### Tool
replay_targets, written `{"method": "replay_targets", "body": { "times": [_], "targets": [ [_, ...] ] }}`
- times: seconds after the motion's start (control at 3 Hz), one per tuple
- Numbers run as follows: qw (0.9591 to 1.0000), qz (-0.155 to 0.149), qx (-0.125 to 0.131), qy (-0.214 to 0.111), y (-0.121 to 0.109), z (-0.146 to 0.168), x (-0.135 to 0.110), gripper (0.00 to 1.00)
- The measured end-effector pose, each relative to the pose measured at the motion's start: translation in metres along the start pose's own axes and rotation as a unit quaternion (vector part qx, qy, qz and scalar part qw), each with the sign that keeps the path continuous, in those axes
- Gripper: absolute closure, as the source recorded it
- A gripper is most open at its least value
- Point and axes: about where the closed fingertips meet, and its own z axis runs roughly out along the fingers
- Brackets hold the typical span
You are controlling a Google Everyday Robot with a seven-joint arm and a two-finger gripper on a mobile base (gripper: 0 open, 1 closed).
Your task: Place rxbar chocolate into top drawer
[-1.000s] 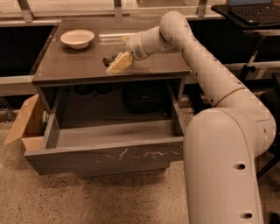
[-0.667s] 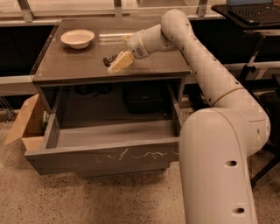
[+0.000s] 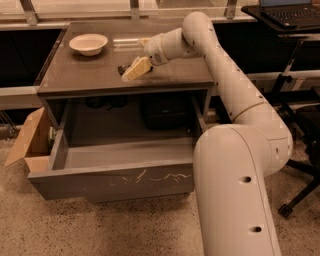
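Note:
The rxbar chocolate (image 3: 122,69) shows as a small dark end sticking out left of my gripper's tips. My gripper (image 3: 131,71) is over the brown table top (image 3: 80,75), near its front edge at the middle, and is open at the bar. Most of the bar is hidden by the pale fingers (image 3: 138,68). The top drawer (image 3: 115,184) is pulled out wide below the table, with white scratch marks on its grey front panel. The part of its inside that shows holds a black case and small dark things at the back; my arm hides its right end. The gripper is behind and above the drawer opening.
A white bowl (image 3: 88,44) stands at the table's back left. A cardboard box (image 3: 29,142) sits on the floor left of the drawer. A dark box (image 3: 162,112) is in the drawer. A laptop stand (image 3: 287,15) and chair legs (image 3: 297,197) are at the right.
The gripper at the bar has stayed at almost the same spot over the table. My arm's lower body has shifted slightly left in the foreground.

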Motion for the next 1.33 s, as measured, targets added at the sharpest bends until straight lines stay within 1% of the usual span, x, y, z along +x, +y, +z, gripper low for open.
{"method": "replay_targets", "body": {
  "times": [0.33,0.67,1.0,1.33],
  "targets": [
    [0.9999,0.007,0.007,0.007,-0.003,0.007,0.001,0.0],
    [0.9995,0.025,0.008,0.017,-0.003,0.015,0.008,0.0],
    [0.9989,0.042,0.003,0.021,-0.002,0.02,0.015,0.0],
    [0.997,0.076,-0.006,0.018,0.001,0.023,0.026,0.03]
  ]
}}
